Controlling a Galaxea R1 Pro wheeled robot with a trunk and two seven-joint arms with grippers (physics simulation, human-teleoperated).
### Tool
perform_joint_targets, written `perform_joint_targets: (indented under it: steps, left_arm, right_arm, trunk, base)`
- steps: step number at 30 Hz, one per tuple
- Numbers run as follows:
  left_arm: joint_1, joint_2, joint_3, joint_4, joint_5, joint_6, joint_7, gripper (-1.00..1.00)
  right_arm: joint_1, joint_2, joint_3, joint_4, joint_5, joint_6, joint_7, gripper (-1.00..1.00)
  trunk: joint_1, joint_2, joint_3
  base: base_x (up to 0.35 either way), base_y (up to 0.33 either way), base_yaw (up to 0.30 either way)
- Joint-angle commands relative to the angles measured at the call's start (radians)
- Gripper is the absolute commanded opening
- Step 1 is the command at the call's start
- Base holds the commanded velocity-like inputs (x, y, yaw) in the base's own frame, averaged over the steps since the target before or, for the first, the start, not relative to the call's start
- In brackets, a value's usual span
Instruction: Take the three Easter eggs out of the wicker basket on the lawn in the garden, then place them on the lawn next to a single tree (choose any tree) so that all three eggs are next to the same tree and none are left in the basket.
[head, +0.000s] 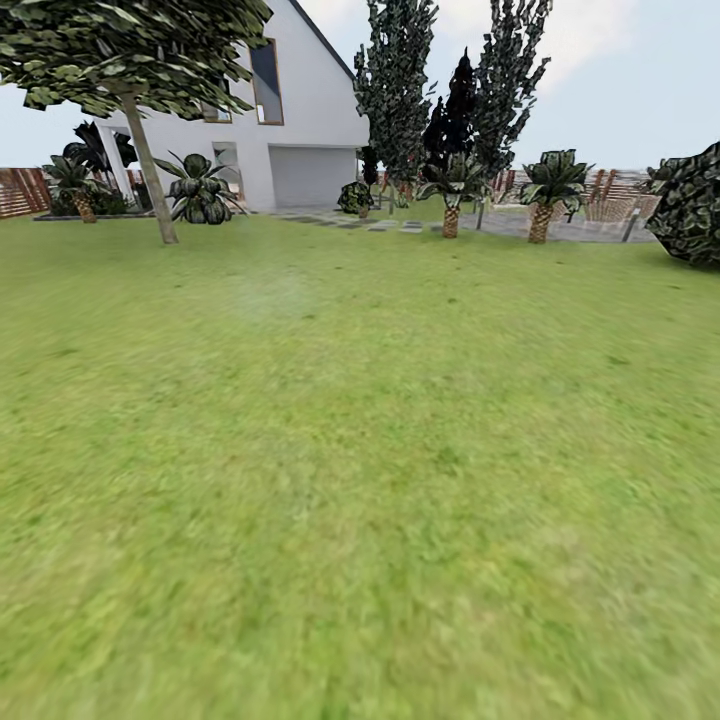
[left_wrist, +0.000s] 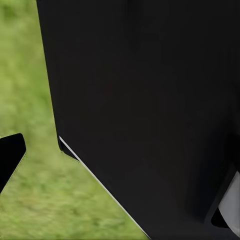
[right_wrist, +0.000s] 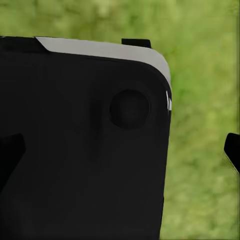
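The wide stretch of mottled green lawn (head: 360, 480) takes up the lower two thirds of the head view and runs back to a white gabled house (head: 300, 110) at the upper middle. At the upper left stands a tree with a straight, smooth, pale grey-beige trunk (head: 150, 170) (it leans slightly) under a dark canopy of jagged leaf panels speckled pale green. To the right of the house rise tall dark narrow trees (head: 400, 80), with short palms on scaly brown trunks (head: 450, 200) near grey stone paving slabs (head: 390, 225). A round black-and-green leafy bush (head: 695, 205) sits at the right edge.

In the left wrist view a large black body panel (left_wrist: 150, 100) covers most of the frame, with blurred grass (left_wrist: 35, 200) beside it and one dark fingertip (left_wrist: 10, 155) of the left end effector at the left edge; I cannot tell how wide it stands. In the right wrist view a black housing with a grey upper edge (right_wrist: 85, 150) lies over grass, a dark fingertip (right_wrist: 232, 150) of the right end effector at the right edge; its opening cannot be told either.
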Motion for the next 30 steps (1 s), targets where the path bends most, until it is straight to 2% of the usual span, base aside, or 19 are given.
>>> perform_joint_targets:
  steps: [1,16,21,30]
  left_arm:
    - [0.001,0.000,0.001,-0.002,0.001,0.000,-0.001,1.00]
    - [0.001,0.000,0.001,-0.002,0.001,0.000,-0.001,1.00]
    - [0.001,0.000,0.001,-0.002,0.001,0.000,-0.001,1.00]
    - [0.001,0.000,0.001,-0.002,0.001,0.000,-0.001,1.00]
  right_arm:
    - [0.000,0.000,0.001,0.001,0.002,-0.003,0.000,1.00]
    - [-0.001,0.000,0.001,-0.001,0.002,-0.005,0.000,1.00]
    - [-0.001,0.000,0.001,0.000,0.002,-0.005,0.000,1.00]
    - [-0.001,0.000,0.001,-0.001,0.002,-0.005,0.000,1.00]
  trunk:
    - [0.001,0.000,-0.001]
    - [0.001,0.000,-0.001]
    - [0.001,0.000,0.000]
    - [0.001,0.000,0.000]
  base:
    - [0.325,0.000,0.000]
    - [0.325,0.000,0.001]
    - [0.325,0.000,0.136]
    - [0.325,0.000,0.013]
